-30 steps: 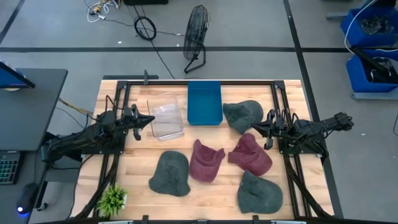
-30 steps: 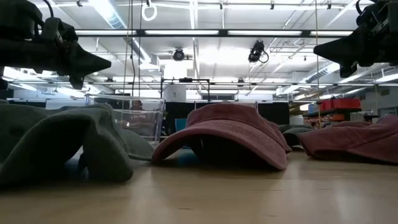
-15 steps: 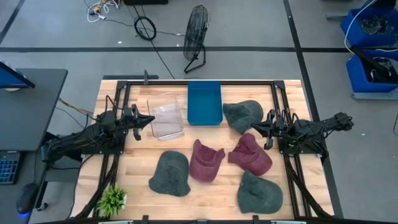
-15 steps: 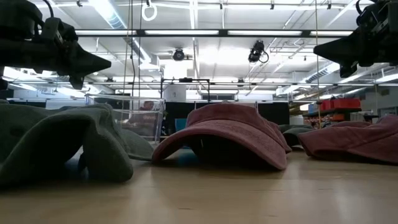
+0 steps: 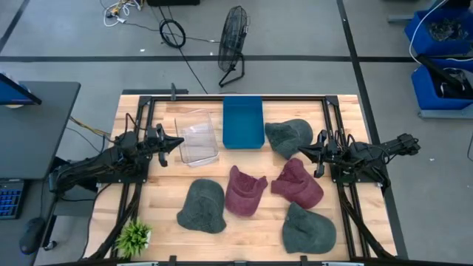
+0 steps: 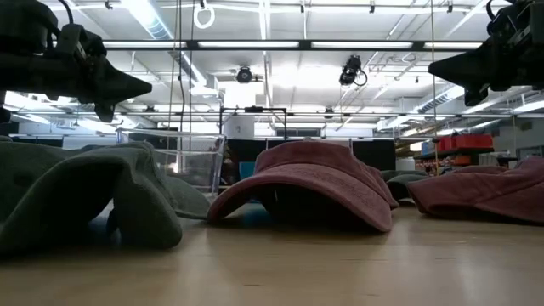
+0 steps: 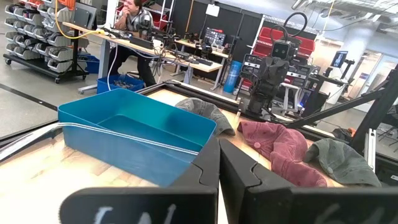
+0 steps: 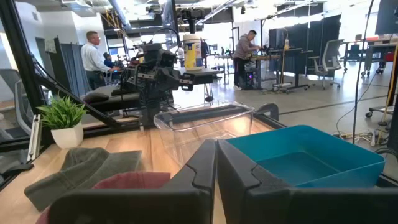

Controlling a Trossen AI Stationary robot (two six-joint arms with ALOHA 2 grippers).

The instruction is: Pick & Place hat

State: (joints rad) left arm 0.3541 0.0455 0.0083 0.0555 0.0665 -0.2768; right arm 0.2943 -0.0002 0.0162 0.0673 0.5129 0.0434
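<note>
Several hats lie flat on the wooden table: a grey one by the blue bin, two maroon ones in the middle, and two grey ones near the front edge. My left gripper hovers shut at the table's left side, beside the clear bin. My right gripper hovers shut at the right side, just above the far grey hat and the right maroon hat. In the low view both grippers hang well above the hats.
A blue bin and the clear plastic bin stand side by side at the table's far middle. A small potted plant sits at the near left corner. Black frame rails border the table. People work at desks in the room beyond.
</note>
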